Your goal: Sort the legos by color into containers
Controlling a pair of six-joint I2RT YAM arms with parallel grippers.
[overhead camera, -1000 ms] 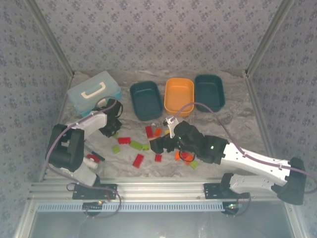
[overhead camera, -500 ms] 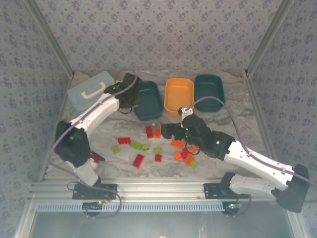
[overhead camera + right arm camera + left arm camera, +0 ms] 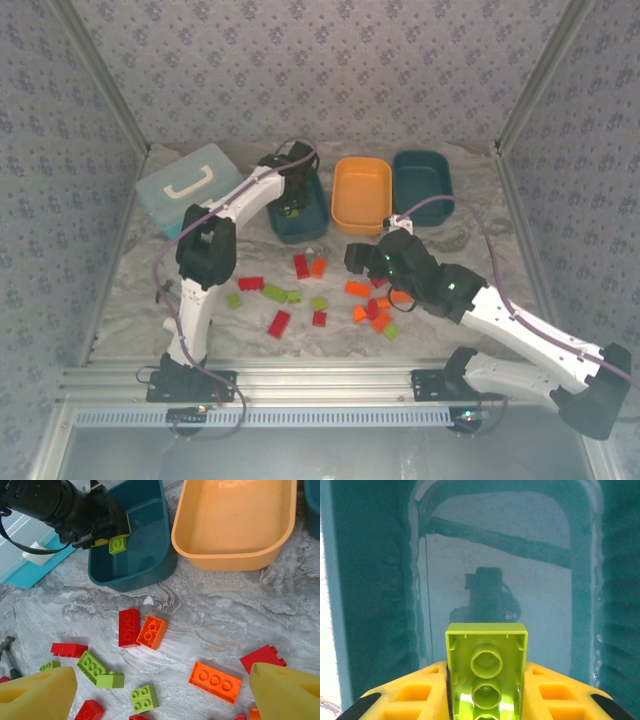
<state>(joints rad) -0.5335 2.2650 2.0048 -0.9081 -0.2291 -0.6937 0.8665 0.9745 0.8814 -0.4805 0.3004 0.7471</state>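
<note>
Left pincer point(image 3: 112, 540) holds brick point(image 3: 486, 652) over leftmost tub point(image 3: 137, 574).

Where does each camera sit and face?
Top external: above and behind the bases, looking down at the table; both arms show.
Left wrist: looking down into the left teal tub; left tool clamps a lime brick.
Right wrist: over scattered bricks, facing the orange tub; right tool open.
Both wrist views share that lime brick.

Light blue lidded case point(image 3: 190, 186) with white handle point(image 3: 187, 181) sits far left on the grey marbled table point(image 3: 480, 200). Tiny white scrap point(image 3: 148, 600) lies on the tabletop. Patterned grey walls point(image 3: 320, 70) enclose three sides. Aluminium rail point(image 3: 320, 383) runs along the near edge.
</note>
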